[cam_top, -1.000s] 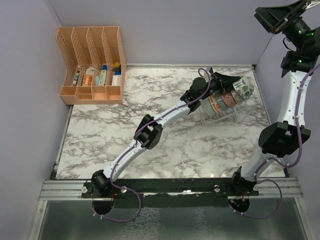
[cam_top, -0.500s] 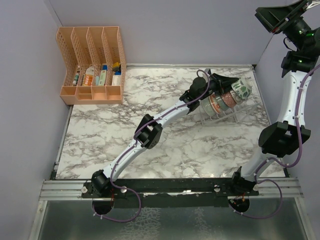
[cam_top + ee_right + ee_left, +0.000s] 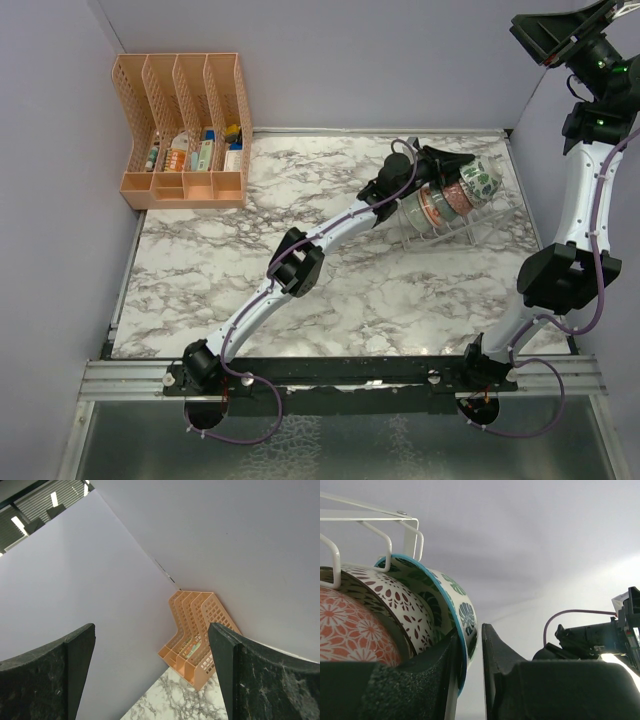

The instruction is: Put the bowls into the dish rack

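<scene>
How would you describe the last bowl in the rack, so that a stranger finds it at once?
Find the clear rack on the right side of the marble table. The bowl at its far right end is white with green leaves and a blue rim; its neighbour has a red lattice pattern instead.

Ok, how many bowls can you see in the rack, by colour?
Green-leaf bowl: 1
Lattice bowl: 1
Red-orange bowls: 2
Pale bowls: 2
Total: 6 showing; the left arm may hide more.
</scene>
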`<state>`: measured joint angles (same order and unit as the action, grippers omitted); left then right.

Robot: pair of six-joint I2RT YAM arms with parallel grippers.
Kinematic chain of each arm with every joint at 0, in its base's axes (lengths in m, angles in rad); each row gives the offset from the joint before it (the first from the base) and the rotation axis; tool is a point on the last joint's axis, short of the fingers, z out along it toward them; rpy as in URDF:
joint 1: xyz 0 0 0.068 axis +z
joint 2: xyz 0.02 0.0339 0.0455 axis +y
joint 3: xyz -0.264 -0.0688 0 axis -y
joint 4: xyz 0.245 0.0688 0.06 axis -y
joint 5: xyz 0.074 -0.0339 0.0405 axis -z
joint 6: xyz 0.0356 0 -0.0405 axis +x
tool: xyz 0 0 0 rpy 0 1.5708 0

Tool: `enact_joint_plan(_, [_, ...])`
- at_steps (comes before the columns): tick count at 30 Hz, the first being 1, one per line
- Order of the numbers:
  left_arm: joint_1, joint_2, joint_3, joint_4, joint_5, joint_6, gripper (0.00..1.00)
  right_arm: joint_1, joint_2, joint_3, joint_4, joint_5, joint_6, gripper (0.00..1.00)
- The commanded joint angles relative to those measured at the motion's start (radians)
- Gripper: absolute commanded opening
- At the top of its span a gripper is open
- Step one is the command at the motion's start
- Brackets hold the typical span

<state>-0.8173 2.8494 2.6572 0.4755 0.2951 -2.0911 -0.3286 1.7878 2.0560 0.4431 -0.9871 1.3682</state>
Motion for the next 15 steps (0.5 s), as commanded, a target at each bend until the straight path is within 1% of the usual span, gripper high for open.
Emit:
enact_joint_plan(1, [0.013,-0.015,0.027,0.001,-0.005,0.010,0.24,-0.006,0.011,0.012,0.033,-0.027,0.009,0.94])
enact_joint_plan(7, [0.020,-0.044,0.027,-0.036,0.029,0.062,0.27,-0.006,0.003,0.001,0.048,-0.026,0.019,0.94])
enact_joint_plan(10, [0.021,-0.058,0.027,-0.039,0.040,0.086,0.31,-0.006,-0.004,-0.009,0.046,-0.026,0.017,0.94])
enact_joint_plan(15, [0.024,-0.089,0.022,-0.053,0.057,0.130,0.32,-0.006,-0.012,-0.010,0.046,-0.025,0.020,0.94])
